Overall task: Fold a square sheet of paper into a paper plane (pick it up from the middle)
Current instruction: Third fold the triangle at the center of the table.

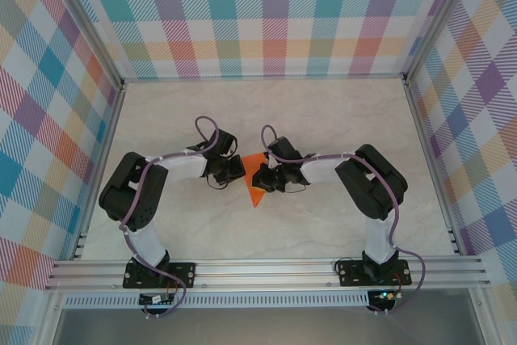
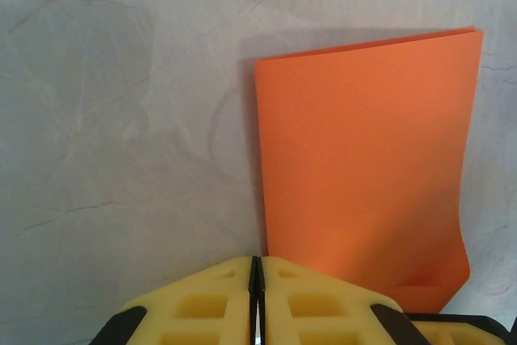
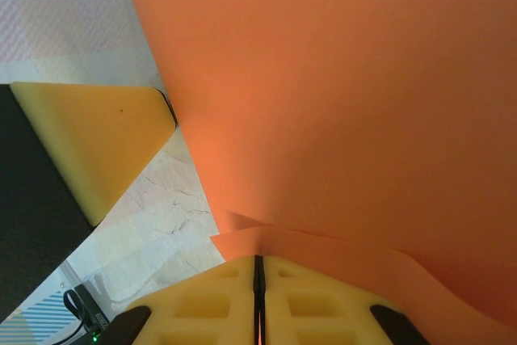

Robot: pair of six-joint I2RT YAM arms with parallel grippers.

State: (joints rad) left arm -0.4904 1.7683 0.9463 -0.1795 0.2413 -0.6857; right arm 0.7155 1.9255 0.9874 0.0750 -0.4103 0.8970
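Wrist view shows right pincer (image 3: pixel 258 258) clamped on square sheet of paper (image 3: pixel 339 103); left pincer (image 2: pixel 255 260) closed alongside; worktop (image 1: pixel 323 111) edges distant.

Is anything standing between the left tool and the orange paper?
Nothing visible does. The paper lies close beside the shut left tool, to its right, with bare table on the other side. The right tool is shut on the paper's edge.
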